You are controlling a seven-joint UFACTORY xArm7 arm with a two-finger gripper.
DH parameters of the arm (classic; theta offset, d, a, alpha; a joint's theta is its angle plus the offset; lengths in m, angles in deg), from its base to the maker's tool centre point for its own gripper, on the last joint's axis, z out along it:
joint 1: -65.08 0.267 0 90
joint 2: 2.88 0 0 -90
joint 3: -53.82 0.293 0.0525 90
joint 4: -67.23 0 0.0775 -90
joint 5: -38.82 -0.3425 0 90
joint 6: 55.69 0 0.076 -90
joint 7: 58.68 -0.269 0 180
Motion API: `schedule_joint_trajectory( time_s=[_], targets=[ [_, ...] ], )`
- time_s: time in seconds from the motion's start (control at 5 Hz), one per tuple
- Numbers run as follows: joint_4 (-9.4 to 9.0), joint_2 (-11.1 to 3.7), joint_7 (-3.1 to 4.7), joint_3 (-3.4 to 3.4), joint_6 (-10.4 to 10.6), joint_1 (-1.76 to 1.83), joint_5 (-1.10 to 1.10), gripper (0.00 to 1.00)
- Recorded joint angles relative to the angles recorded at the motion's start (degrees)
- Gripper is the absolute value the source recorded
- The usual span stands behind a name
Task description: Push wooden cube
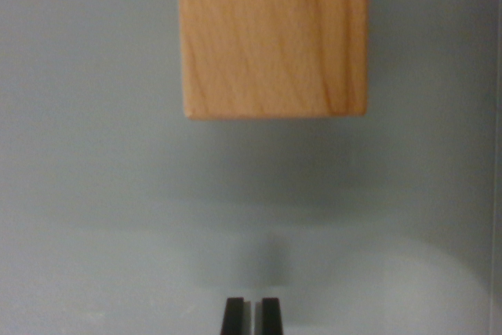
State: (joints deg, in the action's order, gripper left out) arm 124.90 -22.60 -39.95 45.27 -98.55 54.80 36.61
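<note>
The light-brown wooden cube (pixel 274 37) rests on the pale grey counter (pixel 94 194) at twelve o'clock, well apart from the black gripper (pixel 252 315) at six o'clock, its jaws nearly together.

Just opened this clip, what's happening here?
The wrist view looks down on a grey surface. The arm's claw sits at the bottom edge, its fingers nearly together with only a thin slit between them, holding nothing. A wooden cube lies ahead at the top of the picture, with bare surface between it and the claw, so no contact yet.
</note>
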Motion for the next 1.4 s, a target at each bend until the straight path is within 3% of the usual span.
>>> schedule_joint_trajectory(
  time_s=[0.6,1.4],
  targets=[
    [0.05,-0.03,0.0,0.0,-0.02,0.0,0.0,1.0],
    [1.42,-0.86,-0.15,0.12,-0.56,-0.01,-0.03,1.0]
  ],
)
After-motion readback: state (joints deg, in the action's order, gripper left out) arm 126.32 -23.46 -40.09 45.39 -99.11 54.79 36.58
